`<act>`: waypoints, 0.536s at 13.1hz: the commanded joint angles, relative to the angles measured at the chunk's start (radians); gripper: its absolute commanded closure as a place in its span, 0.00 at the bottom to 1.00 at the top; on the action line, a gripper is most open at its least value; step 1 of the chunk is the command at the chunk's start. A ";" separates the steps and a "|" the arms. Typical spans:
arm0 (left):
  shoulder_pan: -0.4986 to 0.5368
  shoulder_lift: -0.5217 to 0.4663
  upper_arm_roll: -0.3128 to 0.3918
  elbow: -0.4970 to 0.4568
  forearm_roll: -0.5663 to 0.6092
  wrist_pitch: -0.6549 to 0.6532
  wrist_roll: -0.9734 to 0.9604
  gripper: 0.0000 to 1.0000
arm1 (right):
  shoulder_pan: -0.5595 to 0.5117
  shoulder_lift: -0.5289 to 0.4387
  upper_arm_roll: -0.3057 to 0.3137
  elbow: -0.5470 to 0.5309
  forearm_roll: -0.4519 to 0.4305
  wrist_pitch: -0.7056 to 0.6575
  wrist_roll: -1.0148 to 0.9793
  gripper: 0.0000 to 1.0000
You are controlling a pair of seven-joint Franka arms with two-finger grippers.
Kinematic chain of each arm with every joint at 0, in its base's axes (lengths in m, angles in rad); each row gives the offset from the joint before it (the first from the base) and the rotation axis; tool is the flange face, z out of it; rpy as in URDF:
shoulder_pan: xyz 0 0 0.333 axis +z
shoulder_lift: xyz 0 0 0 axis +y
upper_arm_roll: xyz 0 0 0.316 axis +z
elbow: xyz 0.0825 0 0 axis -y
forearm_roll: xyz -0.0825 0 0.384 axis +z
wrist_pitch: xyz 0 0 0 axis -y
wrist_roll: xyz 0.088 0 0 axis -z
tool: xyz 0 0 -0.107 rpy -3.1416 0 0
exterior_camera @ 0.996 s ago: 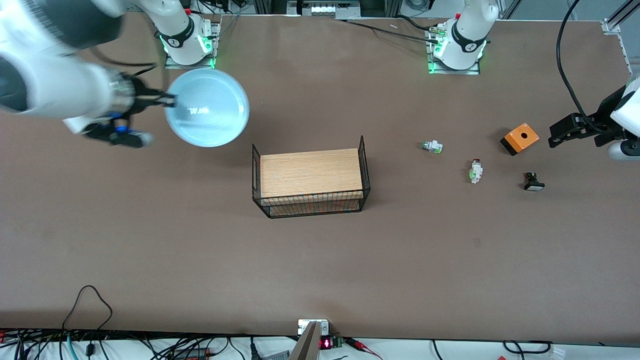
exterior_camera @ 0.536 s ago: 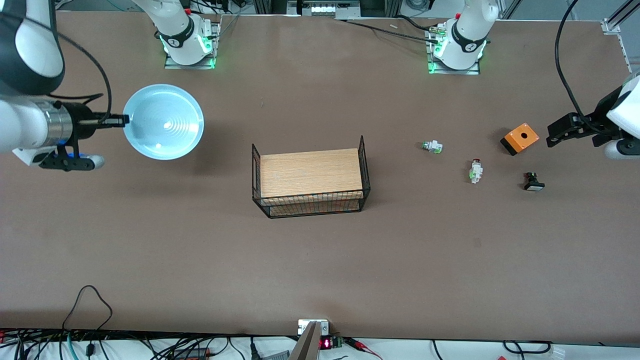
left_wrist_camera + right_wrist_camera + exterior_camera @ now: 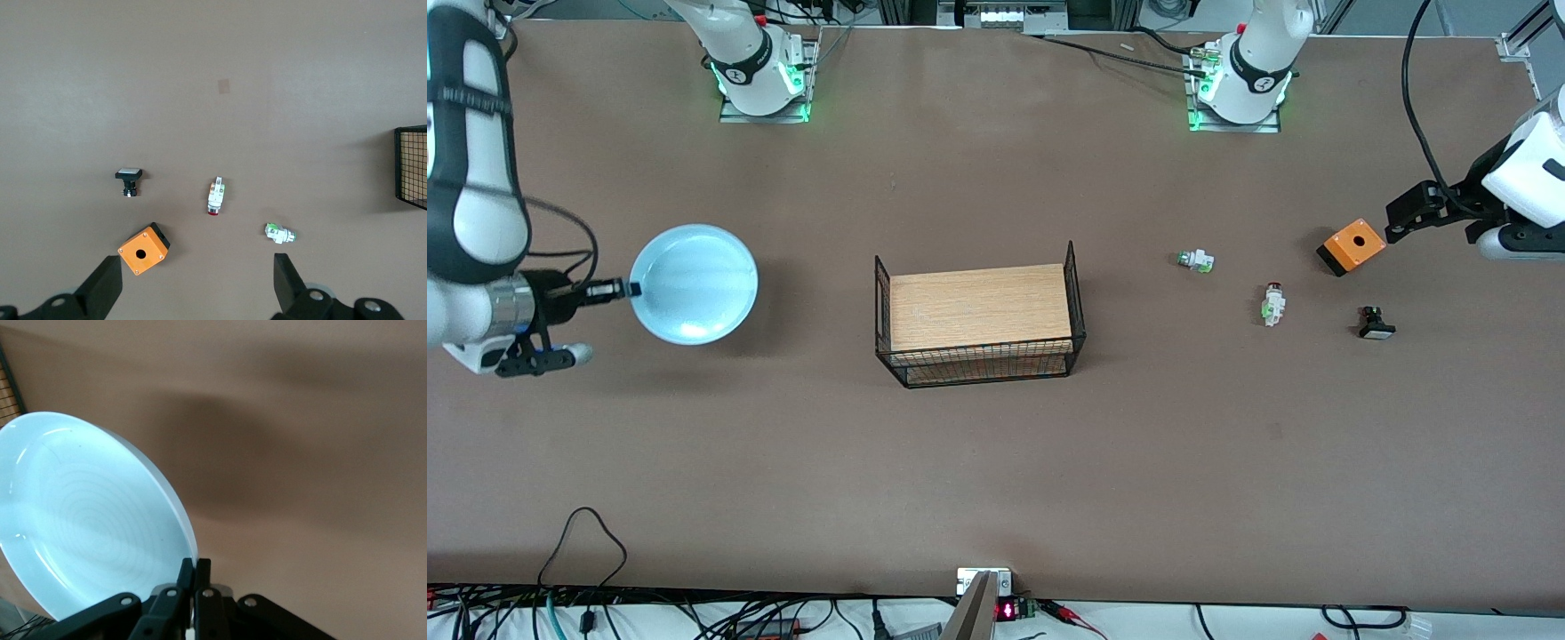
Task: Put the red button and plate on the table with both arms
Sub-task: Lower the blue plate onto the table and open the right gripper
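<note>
My right gripper point(image 3: 630, 288) is shut on the rim of the light blue plate point(image 3: 694, 284) and holds it over the table point(image 3: 996, 462) at the right arm's end. In the right wrist view the fingers point(image 3: 195, 568) pinch the plate's point(image 3: 87, 520) edge. The red button point(image 3: 1273, 302) lies on the table toward the left arm's end; it also shows in the left wrist view point(image 3: 215, 197). My left gripper point(image 3: 1392, 222) is open, up in the air over the table beside the orange box point(image 3: 1352, 245), its two fingertips wide apart in the left wrist view point(image 3: 197, 283).
A wooden board in a black wire mesh frame point(image 3: 980, 313) stands mid-table. A green-capped switch point(image 3: 1195, 260) and a black switch with a white cap point(image 3: 1376, 324) lie near the red button. The orange box shows in the left wrist view point(image 3: 143, 249).
My right gripper has carried the plate down and farther from the front camera, toward the right arm's end. My left gripper has shifted slightly toward the orange box.
</note>
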 commanded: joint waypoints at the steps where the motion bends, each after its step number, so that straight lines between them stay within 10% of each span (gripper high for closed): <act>1: 0.007 -0.028 -0.004 -0.029 -0.016 0.023 -0.007 0.00 | -0.071 0.067 0.018 0.012 -0.006 0.085 -0.141 1.00; 7: 0.007 -0.050 -0.004 -0.071 -0.017 0.075 -0.007 0.00 | -0.174 0.218 0.020 0.012 0.008 0.262 -0.293 1.00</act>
